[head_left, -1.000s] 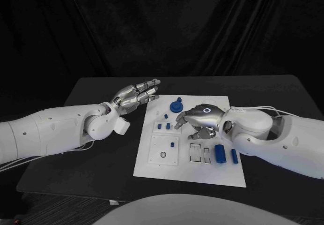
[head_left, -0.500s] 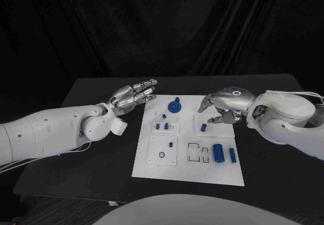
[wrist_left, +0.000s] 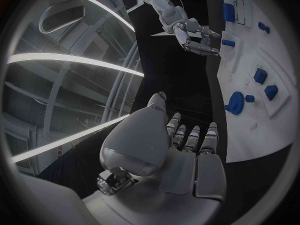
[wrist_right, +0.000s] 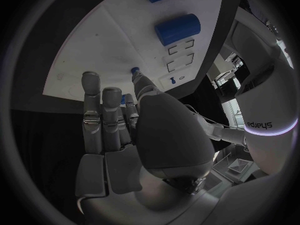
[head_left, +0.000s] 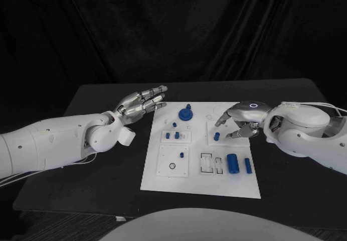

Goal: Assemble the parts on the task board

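On the black counter (head_left: 101,170) lies the white task board (head_left: 181,178), its small blue parts scattered over it: a round knobbed piece (head_left: 186,114) at the far end, a thick cylinder (head_left: 232,163) and a slim peg (head_left: 248,165) nearer. Right robot hand (head_left: 240,120) hovers over a short blue peg (head_left: 217,136), fingers curled but seemingly empty. Left robot hand (head_left: 142,103) waits beside the board, fingers spread, holding nothing. These parts look light, rigid and smooth; pinching each peg across its sides should hold best.
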Controlling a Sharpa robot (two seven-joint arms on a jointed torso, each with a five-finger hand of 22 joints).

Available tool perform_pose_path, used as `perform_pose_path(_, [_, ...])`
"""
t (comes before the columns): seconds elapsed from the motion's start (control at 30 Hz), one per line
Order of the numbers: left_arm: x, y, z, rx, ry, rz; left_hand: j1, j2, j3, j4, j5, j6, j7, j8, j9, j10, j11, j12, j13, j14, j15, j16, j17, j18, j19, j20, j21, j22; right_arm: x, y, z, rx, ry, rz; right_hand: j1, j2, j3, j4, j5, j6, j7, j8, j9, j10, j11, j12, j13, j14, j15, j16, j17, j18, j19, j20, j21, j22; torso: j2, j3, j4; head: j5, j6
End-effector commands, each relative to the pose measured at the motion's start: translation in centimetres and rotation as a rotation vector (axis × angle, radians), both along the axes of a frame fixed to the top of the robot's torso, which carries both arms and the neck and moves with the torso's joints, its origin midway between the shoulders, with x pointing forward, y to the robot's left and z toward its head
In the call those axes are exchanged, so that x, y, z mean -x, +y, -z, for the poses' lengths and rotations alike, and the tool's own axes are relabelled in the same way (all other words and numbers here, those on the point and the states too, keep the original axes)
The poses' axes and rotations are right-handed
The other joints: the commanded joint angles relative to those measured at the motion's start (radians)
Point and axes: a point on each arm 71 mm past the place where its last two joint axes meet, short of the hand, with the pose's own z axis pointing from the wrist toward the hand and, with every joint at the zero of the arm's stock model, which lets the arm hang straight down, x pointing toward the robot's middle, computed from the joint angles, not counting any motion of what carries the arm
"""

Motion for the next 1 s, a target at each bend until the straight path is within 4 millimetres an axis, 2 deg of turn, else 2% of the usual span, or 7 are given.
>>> perform_pose_path(0.03, [0.1, -0.1, -0.1, 0.023, -0.008, 0.011, 0.004, 0.006, 0.000, -0.008, 0.003, 0.007, -0.003, 0.006, 0.001, 0.005, 0.000, 0.003, 0.001, 0.003, 0.002, 0.005, 0.001, 0.020, 0.000, 0.004, 0.004, 0.000, -0.1, 0.1, 0.6, 0.001, 0.021, 0.015, 0.014, 0.004, 0.000, -0.008, 0.000, 0.008, 0.002, 0.000, -0.002, 0.019, -0.003, -0.004, 0.001, 0.013, 0.000, 0.004, 0.001, -0.004, 0.013, -0.001, 0.007, 0.046, -0.001, 0.0005, 0.0024, 0.000, 0.000])
perform_pose_path(0.27, [0.2, 0.0, 0.1, 0.024, -0.002, 0.016, 0.005, 0.007, 0.001, -0.010, 0.005, 0.006, -0.001, 0.007, 0.001, 0.005, 0.002, 0.003, 0.001, 0.002, 0.003, 0.004, 0.000, 0.019, -0.002, 0.004, 0.004, -0.002, -0.1, 1.0, 1.8, -0.018, 0.029, -0.008, 0.017, 0.011, 0.002, -0.020, 0.006, 0.011, 0.006, 0.000, -0.005, 0.074, -0.008, -0.008, 0.001, 0.024, 0.010, 0.007, 0.008, -0.008, 0.022, 0.005, 0.016, 0.049, -0.002, -0.0006, 0.0047, -0.008, 0.000])
perform_pose_path(0.53, [0.2, -0.1, 0.1, 0.025, 0.002, 0.019, 0.007, 0.009, 0.004, -0.012, 0.006, 0.011, 0.002, 0.008, 0.002, 0.006, 0.005, 0.004, 0.002, 0.001, 0.003, 0.004, 0.000, 0.019, -0.002, 0.004, 0.003, -0.003, -0.3, 1.7, 2.4, -0.039, 0.022, -0.023, 0.022, 0.020, 0.007, -0.035, 0.013, 0.001, 0.034, -0.003, -0.011, 0.120, -0.006, -0.034, -0.001, 0.020, 0.015, -0.008, -0.006, -0.005, 0.019, 0.009, -0.006, 0.047, -0.002, -0.0007, -0.0022, 0.001, 0.000])
perform_pose_path(0.67, [0.2, 0.0, 0.2, 0.024, 0.003, 0.020, 0.008, 0.010, 0.005, -0.013, 0.007, 0.013, 0.003, 0.009, 0.002, 0.006, 0.006, 0.005, 0.002, 0.001, 0.003, 0.004, 0.000, 0.019, -0.002, 0.004, 0.003, -0.003, -0.2, 2.1, 2.7, -0.046, 0.024, -0.034, 0.025, 0.025, 0.010, -0.040, 0.015, 0.019, 0.043, 0.005, -0.009, 0.142, -0.006, -0.044, -0.001, 0.019, 0.015, -0.010, -0.007, -0.005, 0.018, 0.010, -0.008, 0.048, -0.001, -0.0007, 0.0020, -0.004, 0.000])
perform_pose_path(0.8, [0.2, -0.1, 0.2, 0.025, 0.004, 0.022, 0.008, 0.011, 0.006, -0.014, 0.008, 0.018, 0.005, 0.011, 0.003, 0.008, 0.008, 0.006, 0.002, 0.001, 0.003, 0.004, 0.000, 0.019, -0.003, 0.004, 0.003, -0.004, -0.2, 2.2, 2.8, -0.058, 0.019, -0.041, 0.028, 0.031, 0.021, -0.043, 0.017, 0.071, 0.064, 0.027, 0.002, 0.185, -0.011, -0.065, -0.001, 0.021, 0.011, -0.009, -0.003, -0.004, 0.019, 0.008, -0.006, 0.050, -0.001, -0.0007, 0.0047, -0.005, 0.000])
perform_pose_path(0.87, [0.2, -0.1, 0.2, 0.025, 0.005, 0.023, 0.008, 0.013, 0.007, -0.015, 0.010, 0.021, 0.006, 0.013, 0.003, 0.009, 0.010, 0.007, 0.002, 0.001, 0.003, 0.004, 0.000, 0.019, -0.002, 0.004, 0.003, -0.004, -0.2, 2.3, 2.8, -0.067, 0.012, -0.043, 0.047, 0.037, 0.050, -0.045, 0.028, 0.147, 0.071, 0.060, 0.022, 0.261, -0.024, -0.075, 0.001, 0.021, 0.000, -0.009, -0.002, -0.004, 0.019, 0.000, -0.005, 0.052, -0.001, -0.0005, 0.0047, -0.003, 0.000])
perform_pose_path(1.0, [0.2, -0.1, 0.3, 0.025, 0.007, 0.024, 0.009, 0.017, 0.010, -0.017, 0.016, 0.029, 0.010, 0.016, 0.004, 0.011, 0.014, 0.008, 0.003, 0.001, 0.003, 0.005, 0.000, 0.019, -0.003, 0.005, 0.003, -0.005, -0.2, 2.2, 2.7, -0.083, -0.003, -0.043, 0.059, 0.032, 0.082, -0.042, 0.032, 0.214, 0.085, 0.095, 0.046, 0.322, -0.038, -0.102, -0.001, 0.021, -0.010, -0.011, -0.001, -0.004, 0.018, -0.011, -0.001, 0.054, 0.000, -0.0006, 0.0034, 0.001, 0.000])
